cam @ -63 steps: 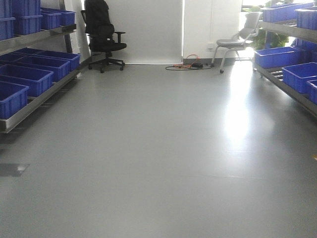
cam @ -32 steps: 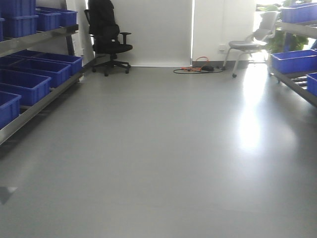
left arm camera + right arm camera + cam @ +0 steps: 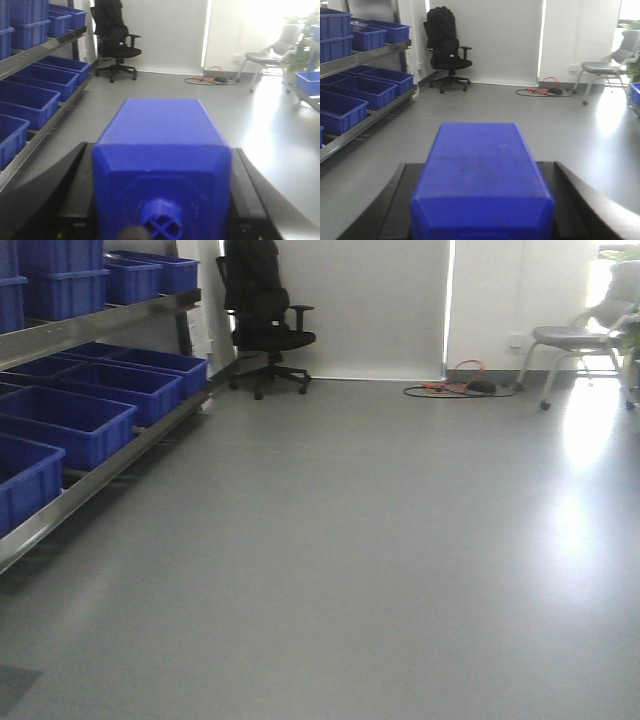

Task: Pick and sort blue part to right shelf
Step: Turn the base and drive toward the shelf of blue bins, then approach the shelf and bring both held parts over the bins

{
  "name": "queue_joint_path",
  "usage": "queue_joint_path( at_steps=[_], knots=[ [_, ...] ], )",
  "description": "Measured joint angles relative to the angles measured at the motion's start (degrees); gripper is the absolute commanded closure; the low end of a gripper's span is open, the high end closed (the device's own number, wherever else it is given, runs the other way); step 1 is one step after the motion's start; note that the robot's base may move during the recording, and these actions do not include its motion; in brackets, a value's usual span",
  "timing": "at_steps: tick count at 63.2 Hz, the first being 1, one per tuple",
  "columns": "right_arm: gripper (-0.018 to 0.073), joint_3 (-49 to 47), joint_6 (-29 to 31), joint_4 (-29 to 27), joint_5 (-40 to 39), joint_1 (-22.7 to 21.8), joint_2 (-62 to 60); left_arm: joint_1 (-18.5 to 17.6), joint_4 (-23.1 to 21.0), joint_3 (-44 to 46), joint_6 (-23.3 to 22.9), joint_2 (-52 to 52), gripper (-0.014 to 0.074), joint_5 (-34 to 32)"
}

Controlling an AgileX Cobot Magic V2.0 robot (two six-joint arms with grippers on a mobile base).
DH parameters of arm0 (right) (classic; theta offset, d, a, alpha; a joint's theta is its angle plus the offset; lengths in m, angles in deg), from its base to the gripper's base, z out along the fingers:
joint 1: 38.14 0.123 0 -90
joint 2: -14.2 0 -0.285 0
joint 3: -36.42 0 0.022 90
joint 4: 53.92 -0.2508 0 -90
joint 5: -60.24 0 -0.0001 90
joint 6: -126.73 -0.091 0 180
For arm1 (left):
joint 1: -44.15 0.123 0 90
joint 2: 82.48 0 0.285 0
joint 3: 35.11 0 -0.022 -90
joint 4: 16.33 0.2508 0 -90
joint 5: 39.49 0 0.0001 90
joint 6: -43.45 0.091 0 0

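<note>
A knobbed blue block (image 3: 162, 175) is clamped in the left gripper (image 3: 161, 148), the blue part (image 3: 480, 185) in the right gripper (image 3: 479, 165). Firm pressure is advised until the right shelf (image 3: 310, 102), well off to the grippers' right, is faced.

A smooth grey floor (image 3: 380, 540) with a low sheen throws back window light as white glare. Smooth blue plastic bins (image 3: 70, 425) sit on the dull silver metal of the left rack (image 3: 90, 485). Another plastic bin (image 3: 307, 82) rests on the bare metal of the right shelf (image 3: 310, 103). The office chair (image 3: 262, 320) looks like black cloth with black plastic arms; the grey chair (image 3: 575, 335) has pale metal legs. In the right gripper (image 3: 479, 165), the blue part (image 3: 480, 180) is matt moulded plastic, faintly scuffed. The blue block (image 3: 160, 175) in the left gripper (image 3: 160, 145) shows the same matt plastic, its round knob (image 3: 160, 222) ribbed. The fingers (image 3: 70, 190) are matt black.
</note>
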Motion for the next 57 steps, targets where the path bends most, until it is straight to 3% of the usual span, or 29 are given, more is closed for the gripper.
queue_joint_path(
  at_steps=[57],
  knots=[
    [0.0147, 0.09, 0.00, 0.08, 0.00, 0.00, -0.05, 0.00, 0.00, 0.00, 0.00, 0.00, 0.0230, 0.00]
  ],
)
